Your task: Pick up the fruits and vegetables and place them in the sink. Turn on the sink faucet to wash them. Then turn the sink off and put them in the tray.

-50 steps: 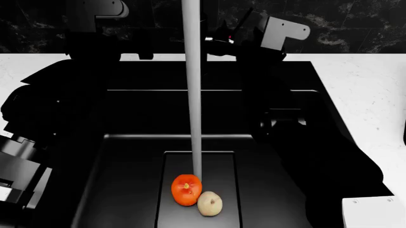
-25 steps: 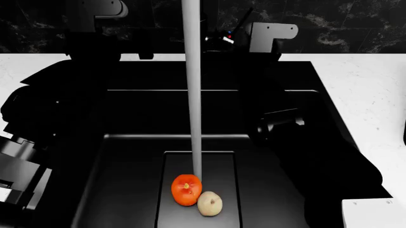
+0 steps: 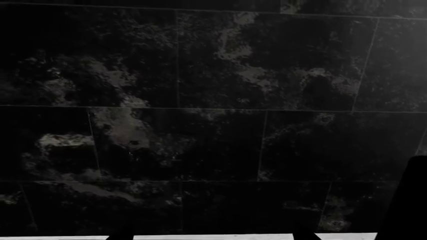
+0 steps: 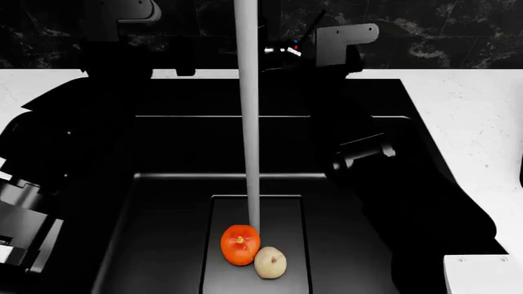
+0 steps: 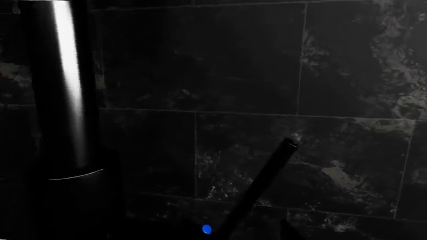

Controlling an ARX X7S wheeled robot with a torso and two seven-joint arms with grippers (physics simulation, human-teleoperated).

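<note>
Both pieces are already down in the sink [image 4: 163,202], on the recessed bottom panel at about 6 o'clock in the head view. The tomato-like one [image 4: 240,244] is orange-red with a yellowish stem spot; the pale apple-like one [image 4: 270,263] touches it at its 4 o'clock. Water stream [image 4: 247,110] is running straight onto the tomato, so washing is underway. Left to do: shut off the faucet, then move both to the tray, which isn't in view. Right tool [image 4: 315,48] sits up by the faucet lever [image 5: 257,187] at 12 o'clock; can't tell if either tool is open or closed.
</note>
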